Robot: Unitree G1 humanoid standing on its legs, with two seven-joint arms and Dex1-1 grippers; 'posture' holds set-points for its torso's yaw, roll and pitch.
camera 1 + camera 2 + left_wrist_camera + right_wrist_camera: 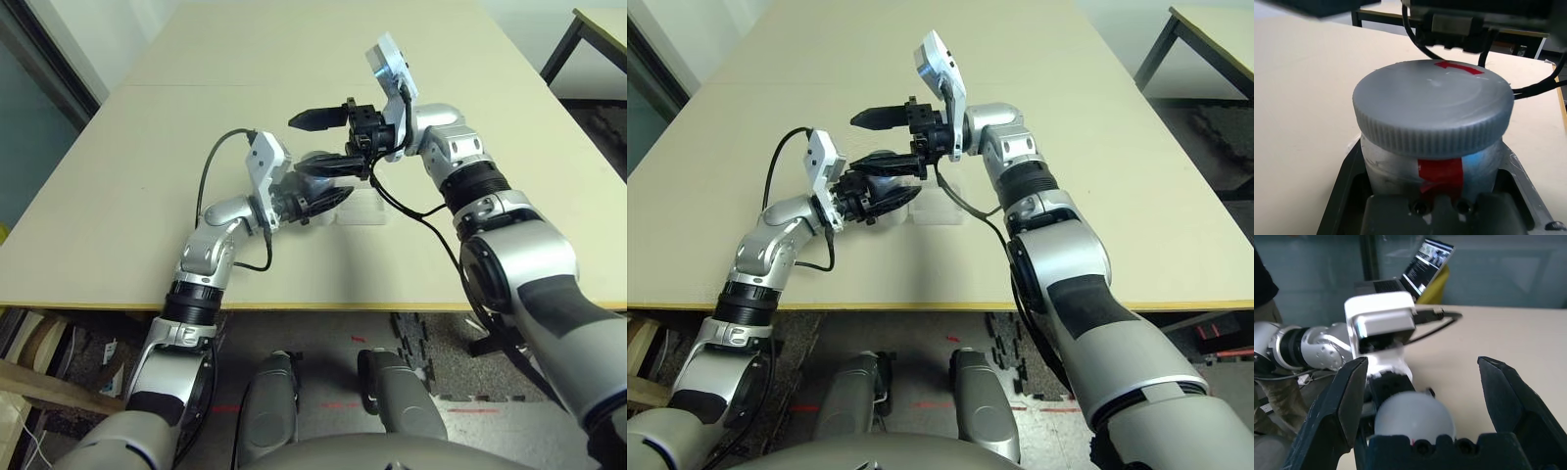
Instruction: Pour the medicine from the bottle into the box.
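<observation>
1. Head views: the left pincer (pixel 318 201) is clamped on the bottle (pixel 297 201), holding it just above the surface (pixel 147 166). The right pincer (pixel 884 140) stands wide, one finger above and one below, its lower finger right at the capped end of the bottle. The clear box (pixel 364 209) lies on the surface just beyond the left pincer and under the right one. There is bare surface on every side and the near edge is well clear, so both arms have room.

2. Left wrist view: the bottle sits between this pincer's fingers, gripped at the body by the red label. The grey ribbed cap (pixel 1432 120) is on, so the medicine stays hidden inside. The body looks stiff and smooth, probably light; the cap's ridged rim is the better place to take hold for twisting.

3. Right wrist view: this pincer's fingers (pixel 1337 406) are spread wide with nothing gripped between them. The cap's rounded top (pixel 1413 418) sits low between them, near the palm, with the left wrist behind it. My reading: closing on the ribbed rim comes next; the smooth top would slip.
</observation>
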